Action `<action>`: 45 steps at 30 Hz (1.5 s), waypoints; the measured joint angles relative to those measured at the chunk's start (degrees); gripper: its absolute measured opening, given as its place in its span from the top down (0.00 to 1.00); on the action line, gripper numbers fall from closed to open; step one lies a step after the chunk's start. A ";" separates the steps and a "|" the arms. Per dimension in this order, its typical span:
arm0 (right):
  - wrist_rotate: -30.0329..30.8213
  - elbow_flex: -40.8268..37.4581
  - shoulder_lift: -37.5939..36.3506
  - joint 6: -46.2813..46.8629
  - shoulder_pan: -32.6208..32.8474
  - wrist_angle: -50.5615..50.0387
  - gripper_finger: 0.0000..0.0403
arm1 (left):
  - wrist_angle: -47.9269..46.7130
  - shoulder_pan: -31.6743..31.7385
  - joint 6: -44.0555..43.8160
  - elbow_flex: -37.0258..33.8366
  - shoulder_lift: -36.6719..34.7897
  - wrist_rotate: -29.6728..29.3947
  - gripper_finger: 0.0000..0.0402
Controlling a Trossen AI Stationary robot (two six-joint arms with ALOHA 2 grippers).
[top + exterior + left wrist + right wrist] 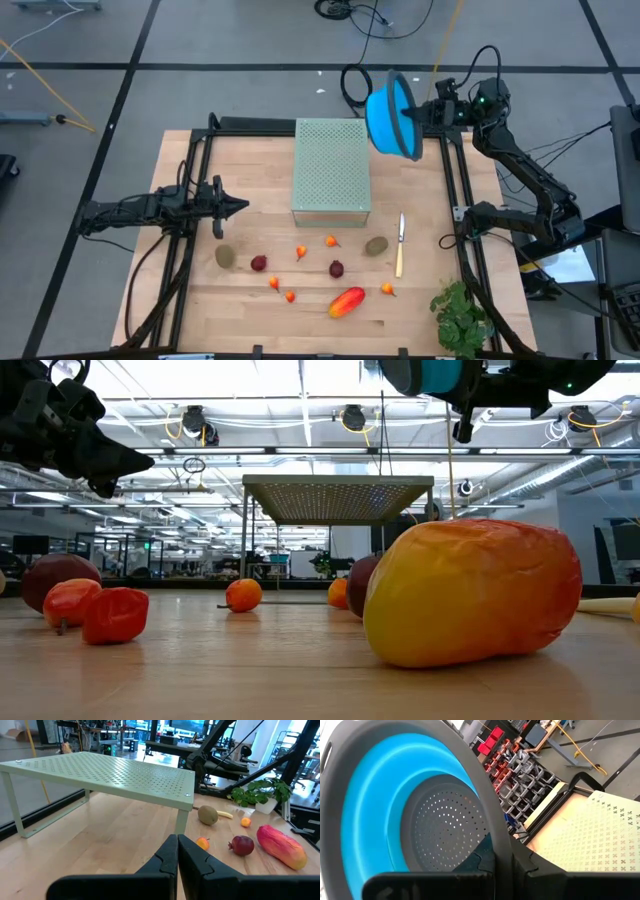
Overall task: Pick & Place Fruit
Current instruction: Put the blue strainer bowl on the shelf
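Bright overhead light, soft shadows

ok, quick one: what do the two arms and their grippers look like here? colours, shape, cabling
Both arms are matte black, built from slim jointed segments. The left gripper tapers to a pointed tip; its two dark angular fingers have stepped edges. The right gripper is the same black, with green indicator lights near the wrist. Black cables trail from the right arm's base. No readable markings.
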 joint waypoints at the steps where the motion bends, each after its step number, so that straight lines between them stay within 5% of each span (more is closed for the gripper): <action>1: 0.01 0.00 0.00 0.00 0.00 0.01 0.98 | -0.01 0.00 0.00 0.00 0.00 0.00 0.98; 36: 0.17 0.00 0.00 -0.41 0.00 0.10 0.98 | 0.00 0.00 -0.39 0.00 0.00 0.02 0.98; 45: 4.74 0.04 0.81 0.90 3.84 0.08 0.99 | -0.01 0.00 -0.42 0.00 0.00 0.02 0.98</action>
